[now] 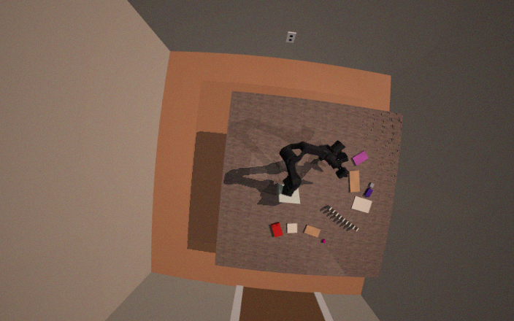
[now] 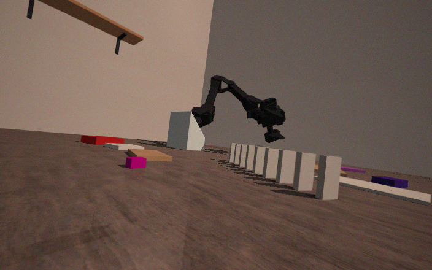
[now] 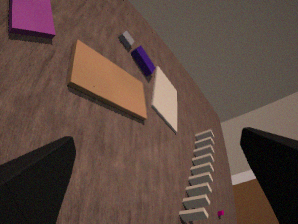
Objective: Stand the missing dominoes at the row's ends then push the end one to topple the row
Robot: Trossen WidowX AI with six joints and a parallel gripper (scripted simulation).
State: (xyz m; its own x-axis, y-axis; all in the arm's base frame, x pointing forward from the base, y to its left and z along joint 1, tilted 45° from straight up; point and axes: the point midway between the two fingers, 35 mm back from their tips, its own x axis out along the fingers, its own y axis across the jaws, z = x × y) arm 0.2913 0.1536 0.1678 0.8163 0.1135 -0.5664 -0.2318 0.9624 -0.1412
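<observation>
Several white dominoes (image 1: 356, 229) (image 2: 329, 178) (image 3: 193, 215) stand upright in a straight, evenly spaced row. My gripper (image 1: 342, 165) (image 3: 161, 141) is open and empty. It hangs above the table, away from the row, near the tan slab. In the exterior view the gripper shows behind and above the row. In the wrist view the row lies at lower right, near the right finger and beyond it. No loose domino can be clearly made out; the arm hides part of the table in the top view.
A tan slab (image 1: 354, 181) (image 3: 107, 82), white slab (image 1: 361, 204) (image 3: 165, 100), purple block (image 1: 369, 192) (image 3: 143, 61), small grey block (image 1: 371, 184) and magenta slab (image 1: 360, 157) lie beyond the gripper. A pink cube (image 2: 135, 162), another tan slab (image 1: 312, 230) and a red block (image 1: 277, 229) lie on the row's other side.
</observation>
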